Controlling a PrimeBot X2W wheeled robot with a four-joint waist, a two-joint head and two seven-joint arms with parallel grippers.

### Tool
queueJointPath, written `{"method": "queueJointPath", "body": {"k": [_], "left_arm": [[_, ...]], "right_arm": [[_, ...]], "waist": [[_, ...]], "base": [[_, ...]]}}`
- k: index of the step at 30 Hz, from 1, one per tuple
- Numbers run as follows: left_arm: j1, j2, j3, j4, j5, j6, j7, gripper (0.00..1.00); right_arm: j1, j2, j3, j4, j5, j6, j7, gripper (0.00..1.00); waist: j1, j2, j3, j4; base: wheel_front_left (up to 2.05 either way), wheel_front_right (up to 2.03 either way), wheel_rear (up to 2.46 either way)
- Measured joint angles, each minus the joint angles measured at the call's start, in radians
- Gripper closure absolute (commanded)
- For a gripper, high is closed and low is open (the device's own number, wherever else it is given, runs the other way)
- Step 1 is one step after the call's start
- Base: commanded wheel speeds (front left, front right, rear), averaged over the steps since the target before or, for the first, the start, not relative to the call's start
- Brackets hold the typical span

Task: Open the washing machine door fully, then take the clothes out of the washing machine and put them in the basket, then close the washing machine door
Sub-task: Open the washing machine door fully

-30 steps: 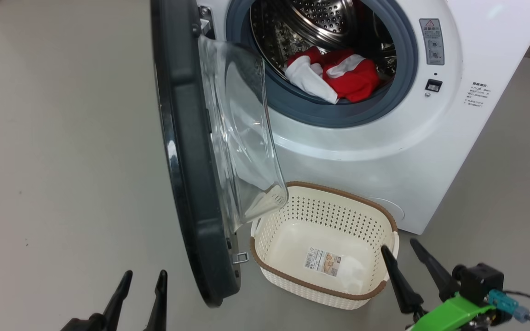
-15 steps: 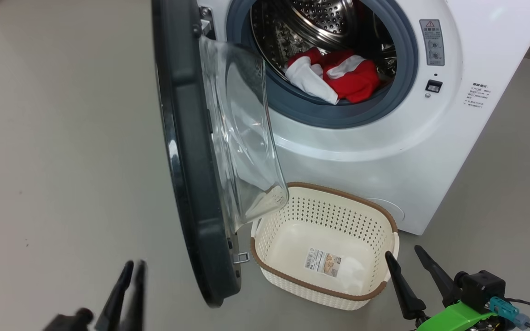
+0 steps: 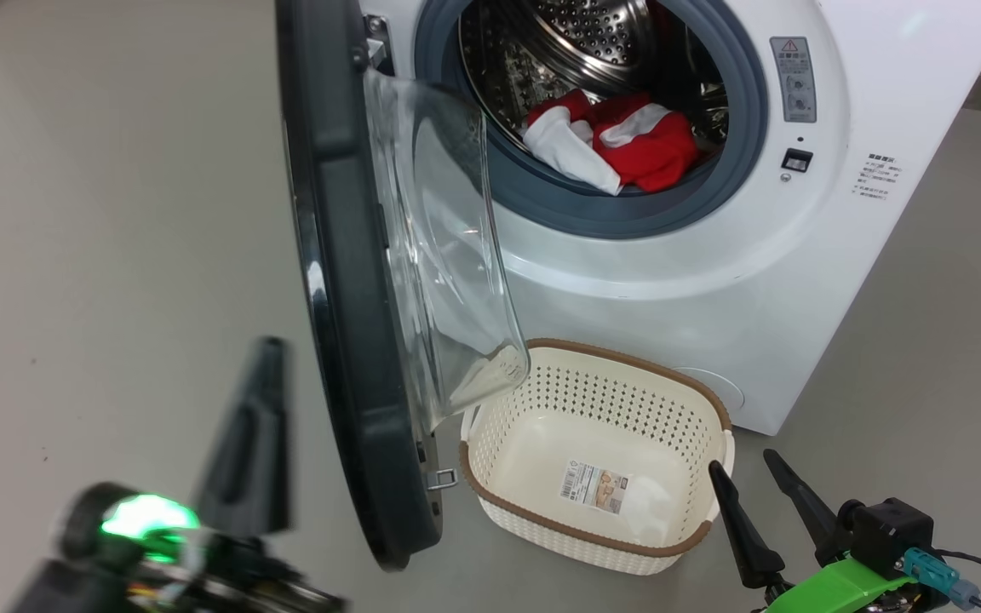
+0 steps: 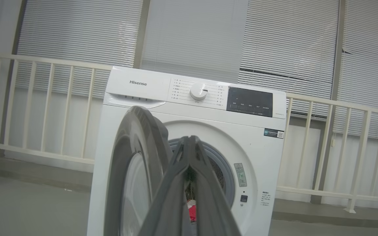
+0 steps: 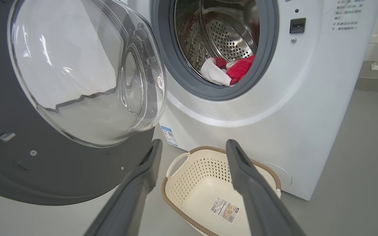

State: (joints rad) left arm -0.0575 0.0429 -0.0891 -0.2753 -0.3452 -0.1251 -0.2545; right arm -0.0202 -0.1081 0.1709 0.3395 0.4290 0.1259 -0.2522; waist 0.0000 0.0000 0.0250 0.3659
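Door [image 3: 346, 340]: juts out from washing machine [image 3: 669, 281], long axis upright.
Left gripper [image 4: 189, 139]: closed, empty.
Right gripper [image 3: 743, 461]: fingers apart.

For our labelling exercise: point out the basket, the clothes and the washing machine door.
basket [image 3: 610, 396], head view, perforated wall.
clothes [image 3: 661, 149], head view, red fabric.
washing machine door [image 3: 346, 298], head view, black rim.

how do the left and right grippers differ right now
The left gripper is shut, fingers pressed together; the right gripper is open, fingers spread apart. The left is on the outer side of the door; the right is beside the basket. Both are empty and have long dark fingers.
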Motion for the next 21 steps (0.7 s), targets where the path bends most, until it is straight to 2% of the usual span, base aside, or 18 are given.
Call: {"method": "queueJointPath", "body": {"k": [5, 10, 14, 21], "left_arm": [[0.011, 0.001, -0.203, -0.021, 0.0, 0.0, -0.002, 1.0], [0.04, 0.004, -0.343, 0.116, -0.055, 0.0, -0.002, 1.0], [0.039, 0.006, -0.373, 0.236, -0.095, 0.002, -0.002, 1.0], [0.016, 0.006, -0.334, 0.371, -0.125, 0.012, -0.002, 1.0]], "right_arm": [[0.0, 0.0, -0.001, -0.004, -0.001, 0.0, 0.0, 0.0], [0.0, 0.0, 0.001, -0.005, -0.003, 0.0, 0.0, 0.0], [0.0, 0.002, 0.003, -0.006, -0.003, 0.0, 0.0, 0.0], [0.0, 0.002, 0.006, -0.007, -0.003, 0.0, 0.0, 0.0]], "waist": [[0.0, 0.0, 0.002, -0.006], [0.0, 0.0, 0.007, -0.009], [0.0, 0.0, 0.013, -0.014], [-0.0001, 0.0, 0.018, -0.018]], "base": [[0.0, 0.0, 0.0], [0.0, 0.0, 0.0], [0.0, 0.0, 0.0], [0.0, 0.0, 0.0]]}}
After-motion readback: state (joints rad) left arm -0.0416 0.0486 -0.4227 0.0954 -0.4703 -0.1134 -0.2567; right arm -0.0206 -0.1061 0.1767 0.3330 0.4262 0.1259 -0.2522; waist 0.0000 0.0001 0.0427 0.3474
